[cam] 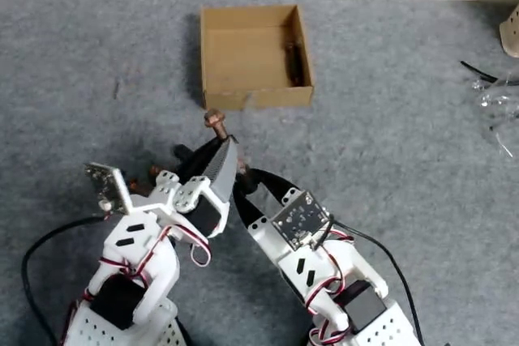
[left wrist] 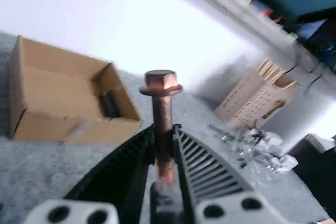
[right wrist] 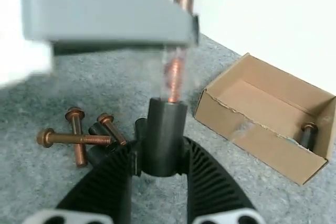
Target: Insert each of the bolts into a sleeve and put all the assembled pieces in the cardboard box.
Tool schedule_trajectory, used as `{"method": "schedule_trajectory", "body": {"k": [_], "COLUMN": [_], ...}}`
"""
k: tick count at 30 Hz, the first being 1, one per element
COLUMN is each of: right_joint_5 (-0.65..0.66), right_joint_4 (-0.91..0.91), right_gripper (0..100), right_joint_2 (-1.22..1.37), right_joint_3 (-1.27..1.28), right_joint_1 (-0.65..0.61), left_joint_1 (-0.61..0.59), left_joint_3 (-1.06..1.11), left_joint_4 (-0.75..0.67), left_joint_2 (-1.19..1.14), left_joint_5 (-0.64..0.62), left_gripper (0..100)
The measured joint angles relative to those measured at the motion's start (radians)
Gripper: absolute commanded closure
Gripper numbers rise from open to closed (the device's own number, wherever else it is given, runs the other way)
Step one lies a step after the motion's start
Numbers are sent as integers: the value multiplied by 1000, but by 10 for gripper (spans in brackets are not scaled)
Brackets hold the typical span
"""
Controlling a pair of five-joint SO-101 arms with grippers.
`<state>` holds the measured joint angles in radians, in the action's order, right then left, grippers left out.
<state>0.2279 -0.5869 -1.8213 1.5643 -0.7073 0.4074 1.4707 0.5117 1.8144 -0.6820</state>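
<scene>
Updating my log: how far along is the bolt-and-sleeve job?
Done: one assembled piece lies in the cardboard box. In hand: the left gripper holds a bolt with its tip at the sleeve held by the right gripper. Left: three loose bolts on the carpet need sleeves and boxing.

The cardboard box (cam: pixel 255 99) by the table's (cam: pixel 389 160) far edge is open above, an assembled piece (cam: pixel 297 62) along its right wall. Left gripper (left wrist: pixel 163 132) and right gripper (right wrist: pixel 161 153) crowd its near side; loose bolts (right wrist: pixel 76 139) lie beside them.
</scene>
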Motion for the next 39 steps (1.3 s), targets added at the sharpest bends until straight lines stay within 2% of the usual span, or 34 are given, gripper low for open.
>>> {"method": "schedule_trajectory", "body": {"k": [14, 19, 27, 31, 35, 39], "right_joint_5": [0, -2, -3, -3, -3, -2], "right_joint_4": [0, 0, 0, 0, 0, 0], "right_gripper": [995, 995, 995, 995, 995, 995], "right_joint_2": [2, 2, 2, 2, 2, 2], "right_joint_3": [0, 0, 0, 0, 0, 0], "right_joint_1": [2, 6, 9, 9, 12, 12], "left_joint_1": [21, 23, 23, 23, 17, 23], "left_joint_3": [40, 49, 49, 49, 66, 78], "left_joint_4": [6, 12, 12, 12, 12, 12], "left_joint_2": [3, 3, 3, 3, 3, 2], "left_joint_5": [0, 49, 52, 66, 161, 178], "left_gripper": [994, 994, 992, 908, 783, 765]}}
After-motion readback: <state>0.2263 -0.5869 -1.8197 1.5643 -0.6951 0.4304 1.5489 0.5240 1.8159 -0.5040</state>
